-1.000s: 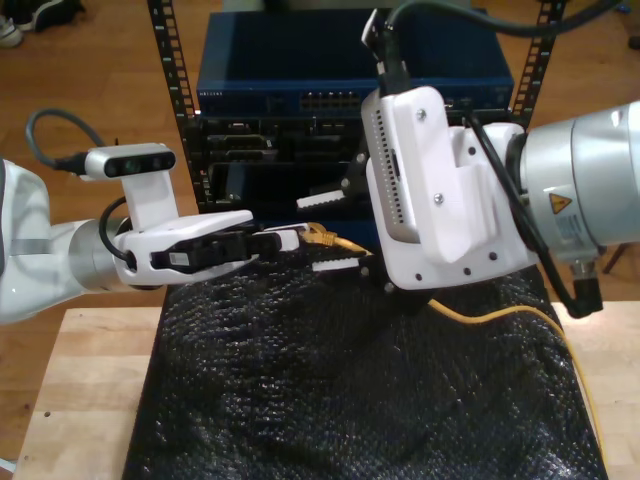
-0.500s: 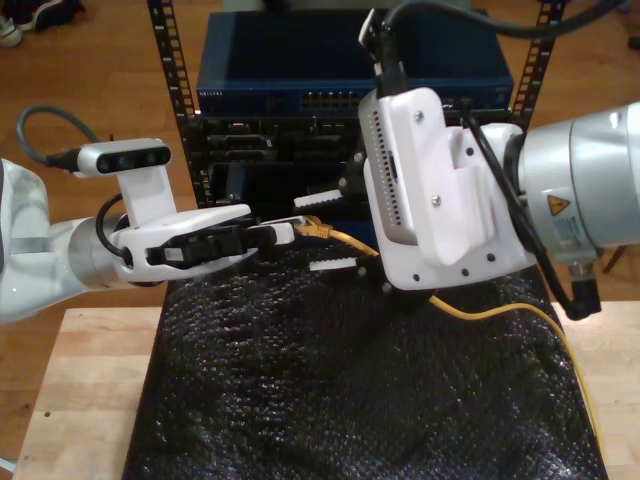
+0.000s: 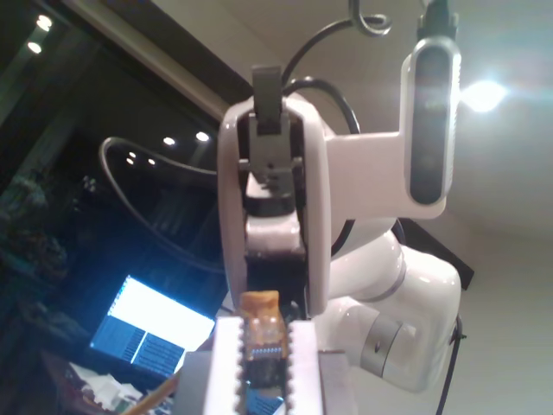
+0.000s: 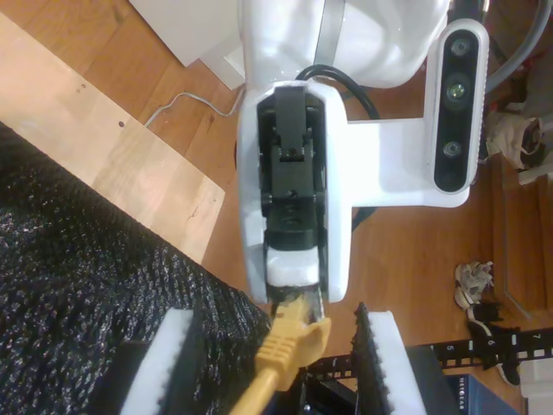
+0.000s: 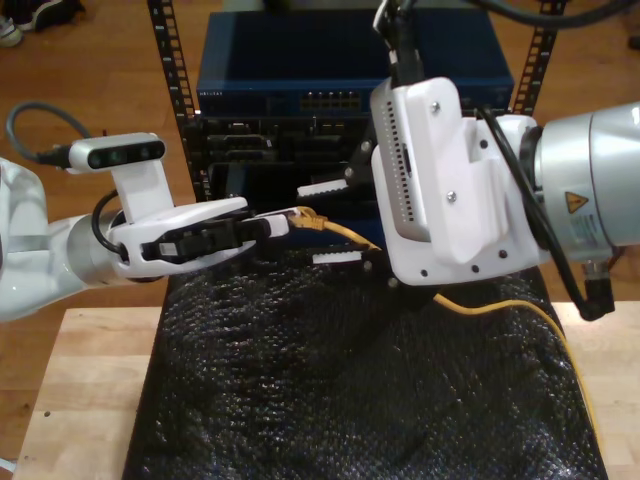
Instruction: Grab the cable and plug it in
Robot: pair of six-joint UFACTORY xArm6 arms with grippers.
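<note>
Both arms have lifted a little, carrying the cable's plug higher in front of the rack.

My first gripper is pinched tight on the plug end of the cable, above the far edge of the black mat on the wooden table. My second gripper faces it with serrated fingers spread wide on either side of the yellow boot, not touching it. From there the cable sags to the mat's edge at the exterior view's right.
</note>
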